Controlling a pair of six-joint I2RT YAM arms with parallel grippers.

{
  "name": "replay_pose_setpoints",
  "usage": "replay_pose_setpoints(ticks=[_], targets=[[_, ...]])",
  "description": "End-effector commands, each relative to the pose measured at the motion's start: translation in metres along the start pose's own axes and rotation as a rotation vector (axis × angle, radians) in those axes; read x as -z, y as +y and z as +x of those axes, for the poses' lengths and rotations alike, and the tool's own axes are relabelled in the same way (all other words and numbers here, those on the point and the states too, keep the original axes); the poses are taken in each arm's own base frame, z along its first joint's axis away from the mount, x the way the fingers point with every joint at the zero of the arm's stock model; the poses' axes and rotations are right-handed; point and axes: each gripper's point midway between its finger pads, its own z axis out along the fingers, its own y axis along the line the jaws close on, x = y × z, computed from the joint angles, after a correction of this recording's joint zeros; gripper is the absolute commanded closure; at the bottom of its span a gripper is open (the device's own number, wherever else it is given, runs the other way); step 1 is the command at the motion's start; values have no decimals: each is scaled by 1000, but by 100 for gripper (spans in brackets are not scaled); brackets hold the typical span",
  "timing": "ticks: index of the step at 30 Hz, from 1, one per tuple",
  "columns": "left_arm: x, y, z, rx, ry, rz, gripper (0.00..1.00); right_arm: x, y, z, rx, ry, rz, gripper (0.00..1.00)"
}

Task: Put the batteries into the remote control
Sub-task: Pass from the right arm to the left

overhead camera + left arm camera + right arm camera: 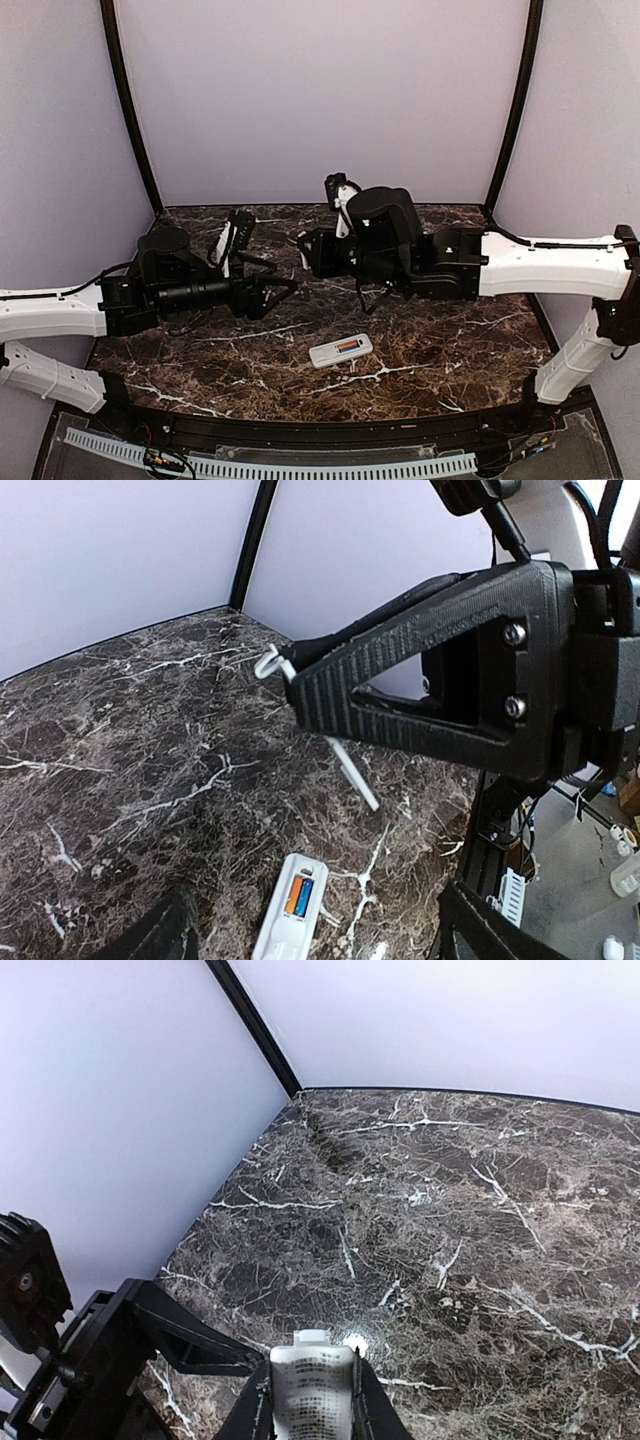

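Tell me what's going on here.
The remote control lies face down on the marble table with its back open, the orange and blue batteries already seated inside. The right gripper holds the loose white battery cover in the air above the table. The left gripper is open and empty, hovering beside it.

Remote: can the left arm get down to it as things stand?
Probably yes. The remote lies in the open on the table, nothing between it and the left arm's open jaws; the right arm hangs higher, to one side.
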Motion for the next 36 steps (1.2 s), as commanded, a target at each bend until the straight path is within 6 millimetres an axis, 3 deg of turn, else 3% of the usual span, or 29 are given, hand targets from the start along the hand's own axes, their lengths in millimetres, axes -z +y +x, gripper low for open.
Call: replay_pose_setpoints(ticks=[1, 7, 16, 23, 26, 32, 36], targets=[[0, -24, -40, 17, -135, 104, 18, 11, 9, -27, -26, -122, 22, 92], [-16, -19, -43, 41, -128, 78, 24, 10, 18, -26, -15, -124, 10, 92], [-31, -16, -49, 56, -134, 67, 50, 12, 23, -25, 5, -128, 7, 92], [-34, -15, -53, 63, -147, 59, 52, 12, 27, -21, 6, -123, -2, 92], [-34, -15, -56, 64, -153, 58, 59, 11, 30, -20, 11, -121, -9, 92], [-31, -17, -58, 61, -156, 58, 78, 12, 34, -18, 12, -121, -22, 93], [-29, -16, -58, 57, -155, 54, 97, 13, 35, -17, 9, -120, -30, 92]])
